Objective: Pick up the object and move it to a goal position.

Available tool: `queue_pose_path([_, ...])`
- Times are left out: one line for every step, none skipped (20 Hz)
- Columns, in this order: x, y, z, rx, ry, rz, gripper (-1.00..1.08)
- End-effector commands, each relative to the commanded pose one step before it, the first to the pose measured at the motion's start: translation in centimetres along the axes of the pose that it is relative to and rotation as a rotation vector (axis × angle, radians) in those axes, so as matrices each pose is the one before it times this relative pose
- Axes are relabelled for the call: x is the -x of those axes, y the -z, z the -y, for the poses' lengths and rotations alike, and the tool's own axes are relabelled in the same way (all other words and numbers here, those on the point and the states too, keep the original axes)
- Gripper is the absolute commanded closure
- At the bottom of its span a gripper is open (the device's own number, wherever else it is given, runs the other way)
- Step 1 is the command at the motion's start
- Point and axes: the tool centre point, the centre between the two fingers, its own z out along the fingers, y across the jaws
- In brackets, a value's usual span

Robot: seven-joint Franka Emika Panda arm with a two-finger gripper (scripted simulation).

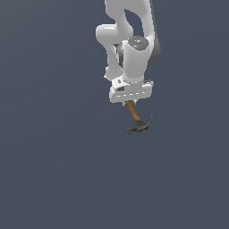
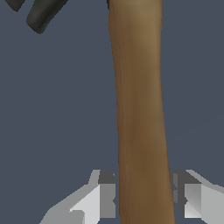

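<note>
**My gripper holding a small claw hammer by its handle**

In the exterior view, my white arm (image 1: 129,40) comes down from the top edge of the picture, a little toward the exterior view's right of centre. Everything behind and below it is one flat, dark blue-grey surface (image 1: 49,170).

At the low end of my arm sits my gripper (image 1: 129,101), a pale, boxy block. Out from under it pokes the hammer (image 1: 136,120). Its slim orange-brown wooden handle slants down and toward the exterior view's right, ending in a dark grey-black metal head. The curved claw sweeps up toward the exterior view's right, and the blunt striking face points toward the exterior view's left. The upper part of the handle is hidden by my gripper.

The wrist view looks along the handle from close up. The wooden shaft (image 2: 140,113) fills the middle of the picture as a broad brown band. A grey fingertip (image 2: 105,194) sits on either side of it, both pressed against the wood, so I am clamped around the handle. A corner of the dark head (image 2: 43,15) shows at the far end of the shaft.
</note>
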Motion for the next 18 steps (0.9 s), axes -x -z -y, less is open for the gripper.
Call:
queue_pose_path([0.919, 2.012, 0.602, 0.00023, 0.00046, -0.00348, 1.08])
queue_pose_path([0.361, 0.704, 0.222, 0.0, 0.0, 0.0, 1.08])
queue_pose_path([0.341, 0.671, 0.212, 0.0, 0.0, 0.0, 1.08])
queue_pose_path([0.314, 0.626, 0.224, -0.00063, 0.00071, 0.00024, 1.08])
queue_pose_path([0.3, 0.607, 0.192, 0.0, 0.0, 0.0, 1.08])
queue_pose_path([0.28, 0.574, 0.182, 0.0, 0.0, 0.0, 1.08])
queue_pose_path([0.261, 0.54, 0.171, 0.0, 0.0, 0.0, 1.08])
queue_pose_path([0.239, 0.5, 0.166, -0.00056, 0.00038, 0.00011, 1.08])
queue_pose_path([0.222, 0.47, 0.149, 0.0, 0.0, 0.0, 1.08])
queue_pose_path([0.202, 0.434, 0.138, 0.0, 0.0, 0.0, 1.08])
queue_pose_path([0.182, 0.398, 0.126, 0.0, 0.0, 0.0, 1.08])
queue_pose_path([0.159, 0.356, 0.115, -0.0006, 0.00033, 0.00009, 1.08])
queue_pose_path([0.14, 0.323, 0.102, 0.0, 0.0, 0.0, 1.08])
queue_pose_path([0.12, 0.284, 0.09, 0.0, 0.0, 0.0, 1.08])
queue_pose_path([0.099, 0.245, 0.077, 0.0, 0.0, 0.0, 1.08])
queue_pose_path([0.079, 0.204, 0.064, 0.0, 0.0, 0.0, 1.08])
queue_pose_path([0.06, 0.161, 0.05, 0.0, 0.0, 0.0, 1.08])
queue_pose_path([0.041, 0.116, 0.036, 0.0, 0.0, 0.0, 1.08])
